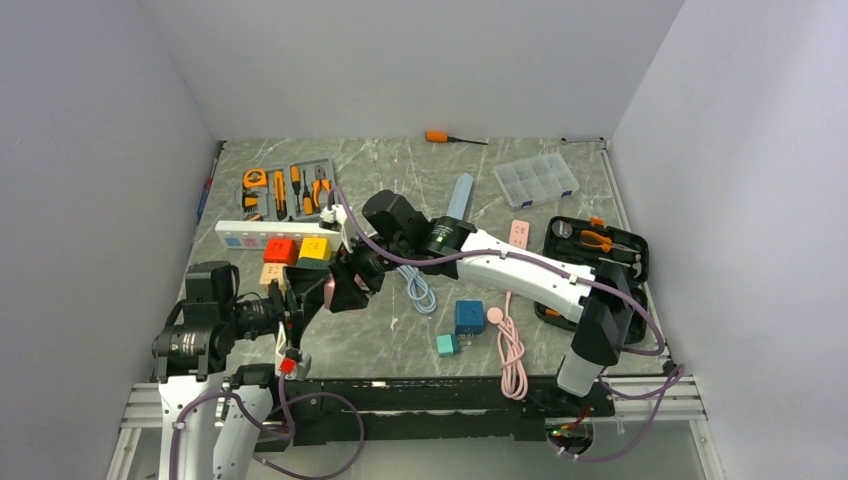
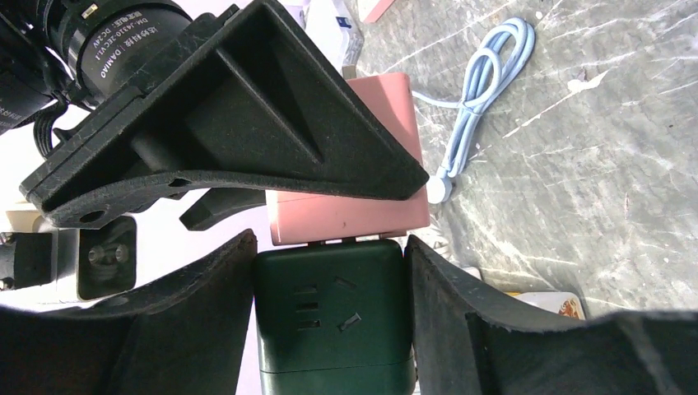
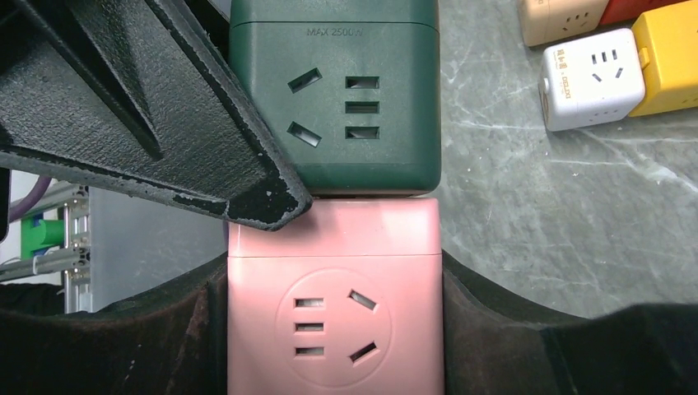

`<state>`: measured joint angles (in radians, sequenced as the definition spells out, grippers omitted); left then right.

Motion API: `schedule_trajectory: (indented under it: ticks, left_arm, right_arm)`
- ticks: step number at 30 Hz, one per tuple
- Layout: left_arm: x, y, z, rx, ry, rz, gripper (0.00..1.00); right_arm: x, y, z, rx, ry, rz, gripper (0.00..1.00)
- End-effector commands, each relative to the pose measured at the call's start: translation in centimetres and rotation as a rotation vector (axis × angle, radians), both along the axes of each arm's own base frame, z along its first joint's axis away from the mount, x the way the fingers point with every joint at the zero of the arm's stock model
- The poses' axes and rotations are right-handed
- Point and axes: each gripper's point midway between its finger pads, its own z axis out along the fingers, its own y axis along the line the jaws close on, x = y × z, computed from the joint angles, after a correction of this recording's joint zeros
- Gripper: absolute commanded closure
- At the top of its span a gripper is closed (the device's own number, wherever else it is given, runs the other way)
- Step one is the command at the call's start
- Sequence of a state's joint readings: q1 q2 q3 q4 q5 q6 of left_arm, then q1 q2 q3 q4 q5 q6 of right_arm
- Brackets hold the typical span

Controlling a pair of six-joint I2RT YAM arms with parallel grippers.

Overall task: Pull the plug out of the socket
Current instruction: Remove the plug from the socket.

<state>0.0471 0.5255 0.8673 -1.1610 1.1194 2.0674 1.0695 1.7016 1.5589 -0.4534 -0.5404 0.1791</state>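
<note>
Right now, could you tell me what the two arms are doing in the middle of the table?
The left gripper is clamped around a dark green cube socket, and the right gripper grips a pink cube socket. The two cubes are joined face to face, not yet pulled apart.

— What do I have lying about on the table (image 1: 400,345)?
— At the far edge, an orange-handled screwdriver (image 1: 455,138). Right of it and a little nearer, a clear compartment box (image 1: 536,181). Far left, I see a tool tray (image 1: 288,190) of orange-handled tools, with a white power strip (image 1: 262,232) just on its near side.
— And closer to me?
— A red cube (image 1: 281,250) and a yellow cube (image 1: 316,247) side by side. In the middle, a light blue cable coil (image 1: 420,288), a blue cube (image 1: 469,316), a small teal cube (image 1: 447,345) and a pink cable (image 1: 512,350). On the right, an open black tool case (image 1: 597,250).
</note>
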Motion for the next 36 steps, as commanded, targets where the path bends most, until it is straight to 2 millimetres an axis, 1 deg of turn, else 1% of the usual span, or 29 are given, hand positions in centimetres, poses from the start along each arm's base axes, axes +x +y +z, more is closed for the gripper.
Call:
schedule_trajectory:
  ticks: [1, 5, 8, 12, 16, 19, 22, 29, 32, 36]
  left_arm:
    - [0.8, -0.3, 1.2, 0.125, -0.310, -0.099, 0.37]
    - [0.8, -0.4, 1.0, 0.126, -0.310, -0.106, 0.25]
    - [1.1, -0.3, 0.7, 0.137, -0.315, -0.101, 0.16]
    - [2.2, -0.3, 0.9, 0.134, -0.289, -0.055, 0.11]
    - [3.4, -0.4, 1.1, 0.149, -0.292, -0.005, 0.05]
    - [4.0, -0.6, 0.9, 0.146, -0.271, 0.027, 0.06]
    - [4.7, -0.4, 0.8, 0.133, -0.236, 0.072, 0.10]
    - [5.5, -0.3, 2.1, 0.044, -0.190, 0.137, 0.17]
    - [5.5, -0.3, 2.4, 0.007, -0.130, 0.166, 0.17]
    - [4.7, -0.7, 1.7, 0.001, -0.102, 0.139, 0.20]
  right_arm:
    - [-0.9, 0.4, 3.0, 0.093, -0.021, 0.033, 1.00]
    - [-1.0, 0.2, 3.1, 0.099, -0.020, 0.033, 1.00]
    - [-1.0, 0.5, 3.5, 0.113, -0.020, 0.036, 1.00]
    - [-0.9, 1.0, 3.8, 0.136, -0.016, 0.037, 1.00]
    - [-0.8, 1.2, 3.7, 0.144, -0.013, 0.032, 1.00]
    - [-0.7, 1.3, 3.8, 0.150, -0.017, 0.024, 1.00]
    - [-0.4, 0.9, 3.5, 0.142, -0.032, 0.000, 1.00]
    - [-0.2, -0.8, 2.8, 0.137, -0.061, -0.058, 1.00]
    - [-0.3, -1.5, 2.4, 0.140, -0.064, -0.083, 1.00]
    - [-0.1, -1.6, 3.0, 0.166, -0.071, -0.102, 1.00]
